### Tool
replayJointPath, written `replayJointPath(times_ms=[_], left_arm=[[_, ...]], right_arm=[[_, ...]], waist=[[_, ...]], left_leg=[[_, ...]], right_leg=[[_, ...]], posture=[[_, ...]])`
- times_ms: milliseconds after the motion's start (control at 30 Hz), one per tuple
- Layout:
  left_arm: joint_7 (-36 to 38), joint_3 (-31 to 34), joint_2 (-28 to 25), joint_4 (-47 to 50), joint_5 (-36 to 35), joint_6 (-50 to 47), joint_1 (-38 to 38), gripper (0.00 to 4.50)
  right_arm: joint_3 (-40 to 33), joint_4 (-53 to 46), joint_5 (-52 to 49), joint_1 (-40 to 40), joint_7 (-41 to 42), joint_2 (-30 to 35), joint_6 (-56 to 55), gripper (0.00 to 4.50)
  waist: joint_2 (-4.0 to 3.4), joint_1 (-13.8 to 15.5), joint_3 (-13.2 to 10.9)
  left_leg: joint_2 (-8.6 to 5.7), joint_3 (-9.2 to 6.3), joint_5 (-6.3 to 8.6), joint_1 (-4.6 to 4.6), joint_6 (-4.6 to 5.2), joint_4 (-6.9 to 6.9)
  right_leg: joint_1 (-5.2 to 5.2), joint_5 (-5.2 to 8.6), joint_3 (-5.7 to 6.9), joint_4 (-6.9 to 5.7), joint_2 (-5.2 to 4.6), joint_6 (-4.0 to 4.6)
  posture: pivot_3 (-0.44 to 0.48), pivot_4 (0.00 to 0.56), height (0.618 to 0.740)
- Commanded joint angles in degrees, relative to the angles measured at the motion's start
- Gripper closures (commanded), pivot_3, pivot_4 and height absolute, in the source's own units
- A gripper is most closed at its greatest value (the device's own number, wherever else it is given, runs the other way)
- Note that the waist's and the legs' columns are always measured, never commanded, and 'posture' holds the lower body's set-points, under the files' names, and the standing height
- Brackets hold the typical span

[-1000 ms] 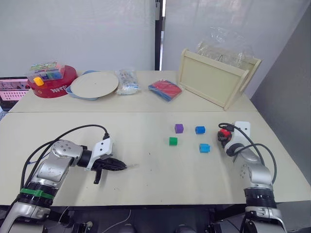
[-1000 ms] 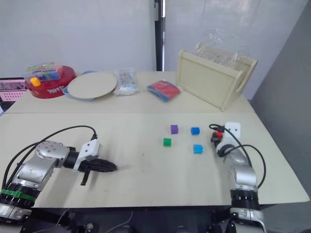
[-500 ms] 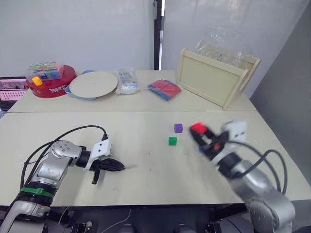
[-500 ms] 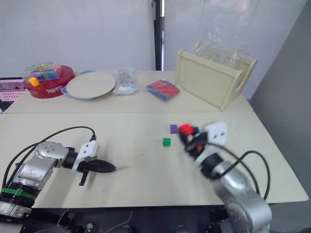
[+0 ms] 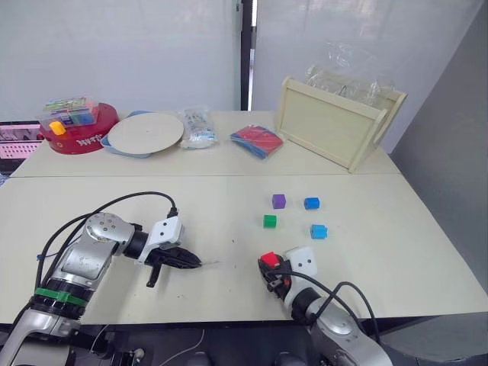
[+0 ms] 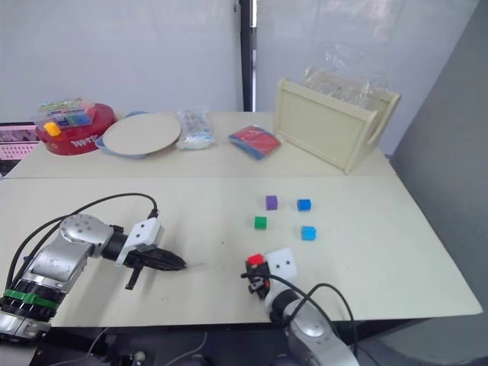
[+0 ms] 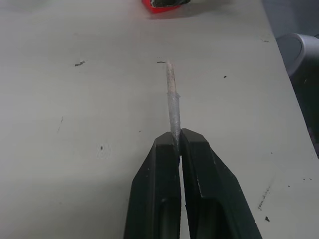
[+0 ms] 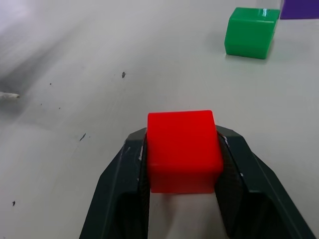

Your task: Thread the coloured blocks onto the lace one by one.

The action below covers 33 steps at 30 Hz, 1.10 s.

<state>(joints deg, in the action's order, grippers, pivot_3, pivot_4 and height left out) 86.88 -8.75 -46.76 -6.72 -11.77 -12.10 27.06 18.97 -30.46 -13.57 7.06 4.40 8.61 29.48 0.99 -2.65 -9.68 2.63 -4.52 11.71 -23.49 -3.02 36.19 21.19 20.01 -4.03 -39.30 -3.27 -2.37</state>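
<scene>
Right gripper (image 5: 270, 268) sits low near the table's (image 5: 229, 290) front edge, a bit right of centre, fingers clamped on the red block (image 8: 183, 149), one finger on each side. Left gripper (image 5: 187, 261) is nearer the front-left part of the table, fingers pinched together on the lace (image 7: 173, 99); its pale stiff tip sticks straight out past the fingertips, pointing toward the red block, the two well apart. The rest of the lace can't be made out. Loose blocks lie right of centre, further back: green block (image 5: 270, 221), light blue block (image 5: 319, 231) to its right, then purple block (image 5: 279, 201) and darker blue block (image 5: 312, 203) side by side behind them, all apart from each other. Second table butts against the far edge. On it, left to right: round red tub (image 5: 80, 130) at the far-left corner with a clear box of bits and a yellow piece (image 5: 57, 127) on top, a pale round plate (image 5: 146, 133), a clear packet (image 5: 198, 126), a red and blue flat pack (image 5: 257, 141), and a wooden tray (image 5: 335, 122) stood on its side near the far-right corner with clear plastic bags (image 5: 347, 78) behind it.
</scene>
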Motion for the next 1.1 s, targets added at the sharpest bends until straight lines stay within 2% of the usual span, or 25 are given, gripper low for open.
replayJointPath(times_ms=[33,67,100,133,267,300,467,567,633,833,1033,1100], left_arm=[[0.70,0.54,-1.13,1.94,-1.55,-1.21,1.06,4.50],[0.72,0.52,-1.20,2.05,-1.58,-1.47,1.11,4.50],[0.72,0.51,-1.31,2.20,-1.59,-1.72,1.07,4.50],[0.74,0.51,-1.44,2.36,-1.63,-1.96,1.04,4.50],[0.43,0.91,-2.03,3.88,-2.20,-2.90,0.09,4.50],[0.23,0.99,-2.10,4.26,-2.33,-3.20,0.01,4.50],[-0.88,1.18,-2.46,6.29,-2.82,-3.73,-1.59,4.50],[-1.44,1.60,-2.94,8.38,-3.35,-4.29,-3.11,4.50],[-1.81,1.81,-3.17,9.38,-3.55,-4.68,-3.75,4.50],[-3.91,3.14,-4.25,13.77,-4.86,-6.95,-6.47,4.50],[-5.68,4.22,-5.40,17.23,-6.11,-8.22,-9.78,4.50],[-6.23,4.55,-5.64,18.35,-6.48,-8.59,-10.77,4.50]], right_arm=[[1.06,-0.24,1.08,1.87,0.32,-0.61,-1.22,2.82],[1.05,-0.70,1.43,2.42,0.44,-0.57,-1.36,2.21],[0.93,-1.75,1.08,2.89,1.14,-0.35,-1.38,2.07],[0.60,-3.26,0.27,2.81,2.31,0.24,-0.86,1.57],[-2.26,-9.52,-3.85,1.15,7.54,4.05,2.35,0.23],[-4.49,-11.01,-6.43,-0.74,10.42,6.61,4.09,0.02],[-11.35,-10.68,-17.36,-9.18,27.36,19.97,8.37,0.02],[-8.69,-1.99,-17.23,-18.51,45.76,30.80,5.31,0.02],[-4.45,5.39,-14.04,-25.28,55.26,33.92,0.66,0.02],[5.94,28.85,-0.96,-40.36,70.74,30.37,-20.31,0.02],[7.93,44.06,4.02,-46.58,77.07,25.36,-31.06,0.02],[7.34,46.16,4.45,-47.10,78.02,24.54,-32.34,0.54]], waist=[[0.00,0.05,0.00],[0.00,0.08,0.00],[0.00,0.12,0.00],[0.00,0.12,0.00],[0.02,0.16,-0.01],[0.02,0.17,-0.01],[0.02,0.16,-0.02],[0.00,0.00,-0.06],[0.03,-0.02,-0.07],[0.04,-0.01,-0.07],[0.04,0.20,-0.08],[0.03,0.25,-0.08]], left_leg=[[0.00,0.00,0.00,0.00,0.00,0.00],[0.00,0.00,0.00,0.00,0.00,0.00],[0.00,0.00,0.00,-0.01,0.00,0.00],[0.00,0.00,0.00,-0.01,0.00,0.00],[-0.02,0.01,0.00,-0.04,0.00,0.04],[-0.01,0.00,0.00,-0.04,0.00,0.04],[-0.01,0.00,0.00,0.01,0.00,0.07],[0.01,0.02,0.01,0.01,0.01,0.07],[0.02,0.01,0.01,0.06,0.02,0.12],[0.04,0.01,0.01,0.03,0.03,0.14],[0.01,0.02,0.01,-0.05,0.02,0.24],[0.02,0.01,0.01,-0.04,0.01,0.25]], right_leg=[[0.00,0.00,0.00,0.00,0.00,0.00],[-0.01,0.00,0.00,0.00,-0.01,0.00],[-0.01,0.00,0.00,0.01,-0.01,0.00],[0.00,0.00,0.00,0.01,-0.01,0.00],[-0.01,0.00,-0.01,0.02,-0.02,0.00],[-0.01,0.00,0.00,0.02,-0.02,0.00],[-0.08,0.00,0.01,0.01,-0.01,0.00],[-0.07,0.00,-0.01,0.02,0.02,0.01],[-0.12,-0.01,0.01,0.03,0.03,0.01],[-0.12,-0.01,0.01,0.11,0.04,0.01],[-0.09,-0.01,0.02,0.12,-0.02,0.01],[-0.09,-0.01,0.03,0.09,-0.01,0.01]], posture=[[0.000,0.150,0.740],[0.000,0.150,0.740],[0.000,0.150,0.740],[0.000,0.150,0.740],[0.000,0.150,0.740],[0.000,0.150,0.740],[0.000,0.150,0.740],[0.000,0.150,0.740],[0.000,0.150,0.740],[0.000,0.150,0.740],[0.000,0.150,0.740],[0.000,0.150,0.740]])
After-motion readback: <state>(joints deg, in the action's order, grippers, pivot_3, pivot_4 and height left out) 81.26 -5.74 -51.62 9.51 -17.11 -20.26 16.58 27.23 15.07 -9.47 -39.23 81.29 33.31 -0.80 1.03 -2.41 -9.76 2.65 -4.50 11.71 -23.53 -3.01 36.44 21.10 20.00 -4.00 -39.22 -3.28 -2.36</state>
